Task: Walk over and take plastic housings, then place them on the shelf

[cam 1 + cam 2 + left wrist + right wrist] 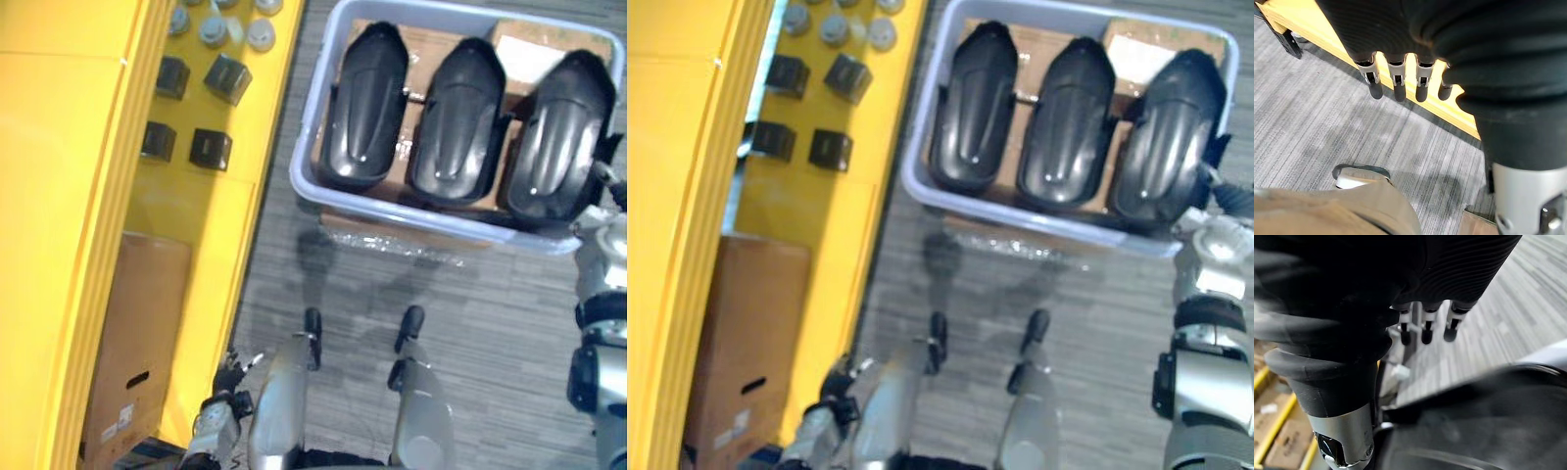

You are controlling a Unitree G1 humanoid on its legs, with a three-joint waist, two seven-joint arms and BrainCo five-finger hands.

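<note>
Three black plastic housings (458, 117) lie side by side in pale bin (421, 217) on floor, domed backs up; we judge packed so for one-by-one picking. Long axes parallel, running away from us, narrower ends far. Right hand (1424, 325) above rightmost housing (558, 132), fingers straight, empty. Left hand (1396, 81) by yellow shelf (88, 147), fingers relaxed, holding nothing.

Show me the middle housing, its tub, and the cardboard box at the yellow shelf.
middle housing (456, 122): left eye view, its domed back
tub (392, 209): left eye view, near wall
cardboard box (137, 333): left eye view, top face
</note>
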